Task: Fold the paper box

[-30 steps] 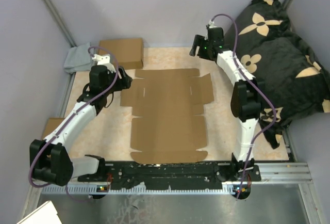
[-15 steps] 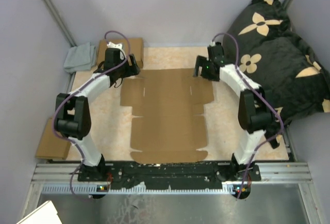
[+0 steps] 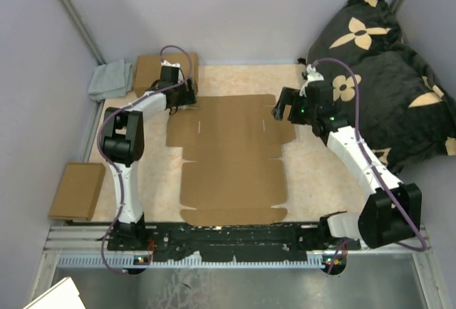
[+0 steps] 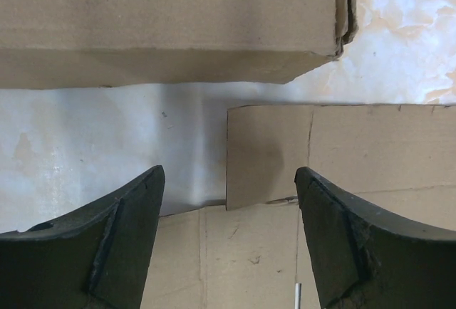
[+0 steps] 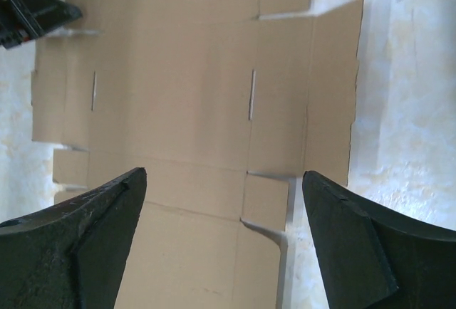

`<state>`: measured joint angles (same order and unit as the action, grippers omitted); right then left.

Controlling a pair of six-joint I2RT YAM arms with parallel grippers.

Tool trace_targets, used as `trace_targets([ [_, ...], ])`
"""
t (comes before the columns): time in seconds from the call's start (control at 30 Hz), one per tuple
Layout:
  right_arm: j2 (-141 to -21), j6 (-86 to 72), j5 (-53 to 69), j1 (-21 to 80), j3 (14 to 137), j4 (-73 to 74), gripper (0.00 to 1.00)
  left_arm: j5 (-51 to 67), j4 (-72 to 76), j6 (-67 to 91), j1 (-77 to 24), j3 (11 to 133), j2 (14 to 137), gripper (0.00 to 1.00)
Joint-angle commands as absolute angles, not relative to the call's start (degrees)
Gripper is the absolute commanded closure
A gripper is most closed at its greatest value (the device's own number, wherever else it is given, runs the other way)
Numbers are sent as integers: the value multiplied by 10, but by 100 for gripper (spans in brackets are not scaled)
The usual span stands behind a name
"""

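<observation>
Paper box [image 3: 231, 159] flat and unfolded mid-table [image 3: 313, 174], between both arms. Left gripper [image 4: 228, 181] at the blank's far-left corner, jaws spread wide, holding nothing; flap corner right between the fingers in wrist view, possibly hovering just above it, contact hard to tell. Right gripper [image 3: 282, 107] over the far-right side flap, also wide open, gripping nothing. Closed cardboard box [image 4: 171, 10] just beyond the left gripper, apart from the blank.
</observation>
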<state>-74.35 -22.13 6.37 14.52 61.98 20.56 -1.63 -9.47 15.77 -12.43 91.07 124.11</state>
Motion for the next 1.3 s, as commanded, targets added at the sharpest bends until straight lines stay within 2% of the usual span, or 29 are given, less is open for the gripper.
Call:
trace_targets([
  [0.0, -707, -234, 88, 149, 581, 171, 8, -19, -93, 146, -125, 928, 1242, 20],
  [0.37, -694, -250, 97, 148, 546, 155, 8, 6, -79, 143, -129, 936, 1266, 36],
  [0.7, -694, -253, 95, 149, 533, 158, 8, 35, -57, 158, -129, 927, 1263, 44],
  [0.8, -693, -256, 96, 148, 528, 155, 8, 51, -50, 164, -129, 927, 1262, 55],
  [1.03, -696, -260, 98, 148, 521, 152, 8, 81, -52, 172, -129, 916, 1246, 97],
  [1.17, -714, -265, 81, 149, 537, 153, 8, 87, -68, 174, -129, 894, 1213, 100],
  [1.27, -775, -255, 48, 149, 590, 169, 6, 91, -75, 172, -129, 863, 1177, 100],
])
